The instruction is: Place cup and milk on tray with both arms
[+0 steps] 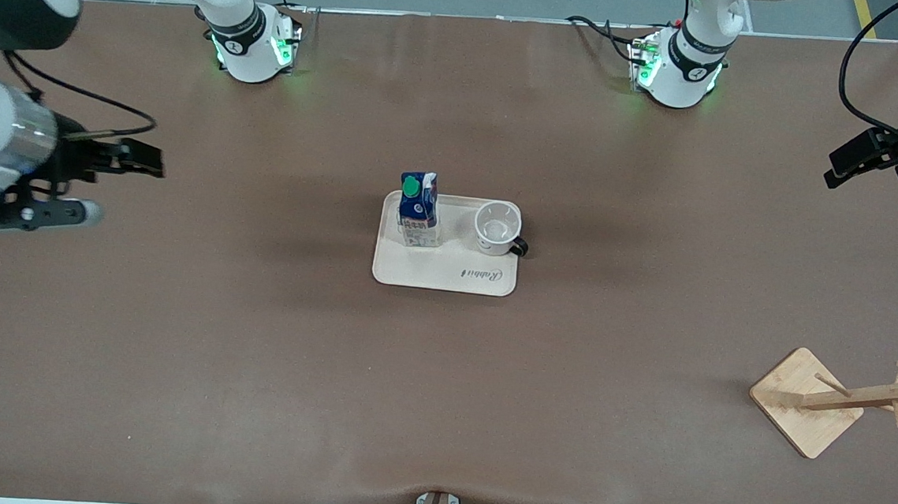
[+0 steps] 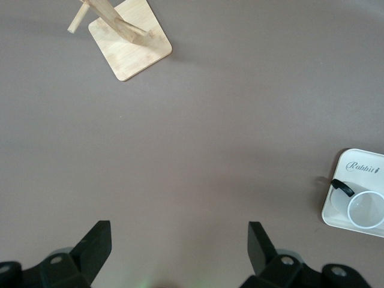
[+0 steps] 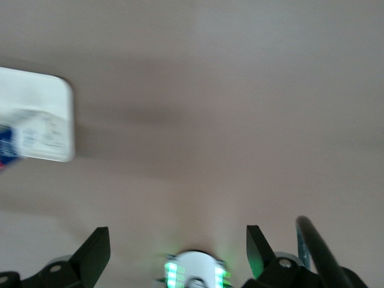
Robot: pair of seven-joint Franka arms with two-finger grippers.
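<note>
The left end effector (image 2: 179, 252) hung over bare table (image 1: 251, 365) at the left arm's end, fingers (image 2: 96, 243) spread wide and holding nothing; in the front view it (image 1: 846, 165) was partly cut off at the frame edge. The right end effector (image 3: 177, 252) hovered over the right arm's end of the table, fingers likewise apart and empty, and it (image 1: 143, 158) sat well clear of everything. Wide open brown table lay between each end effector and the tray (image 1: 424, 270) at the middle.

The milk (image 1: 419, 210) stood upright on the tray, its long axis vertical, green cap on top. The cup (image 1: 497, 228) stood upright beside it, toward the left arm's end, mouth up, black handle poking over the tray's edge. In the right wrist view the tray (image 3: 36, 114) was smeared and cropped, the milk barely a sliver. A wooden rack (image 1: 834, 399) lay near the front camera at the left arm's end, well apart.
</note>
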